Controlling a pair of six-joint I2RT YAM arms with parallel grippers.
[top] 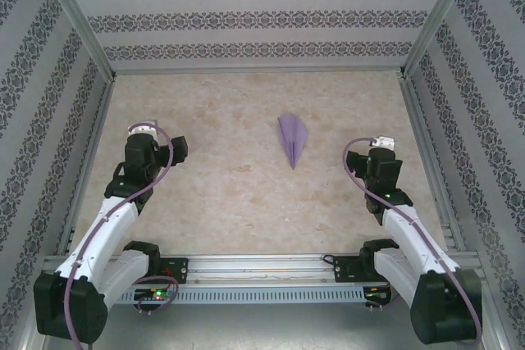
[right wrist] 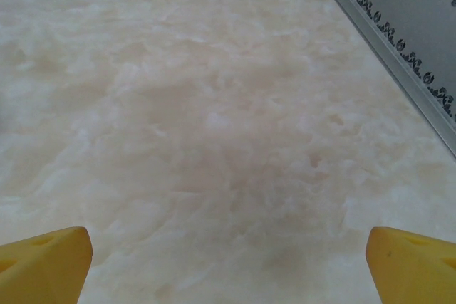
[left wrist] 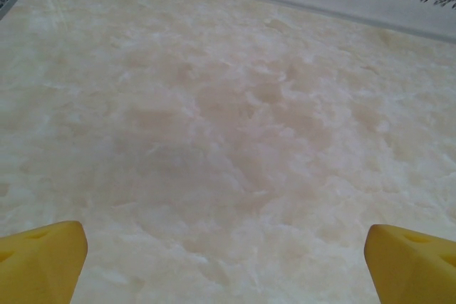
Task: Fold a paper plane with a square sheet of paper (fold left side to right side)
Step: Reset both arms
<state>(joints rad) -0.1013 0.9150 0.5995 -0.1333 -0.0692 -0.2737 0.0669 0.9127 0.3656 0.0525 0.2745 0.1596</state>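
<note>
Lying folded on the table (top: pixel 221 202), the paper plane (top: pixel 293 138) sits well apart from the left gripper (top: pixel 143 130) and right gripper (top: pixel 381 143), both spread wide (holding nothing); a careless arm sweep could crush its creases.

Left gripper (left wrist: pixel 224 250) spread wide; right gripper (right wrist: pixel 228 250) likewise

The plane (top: pixel 293 138) is a slim lilac dart of folded paper, lying flat on the table near the middle, a little right of centre. Its point faces the near edge and its wide tail the back wall, with a crease down its length.
</note>
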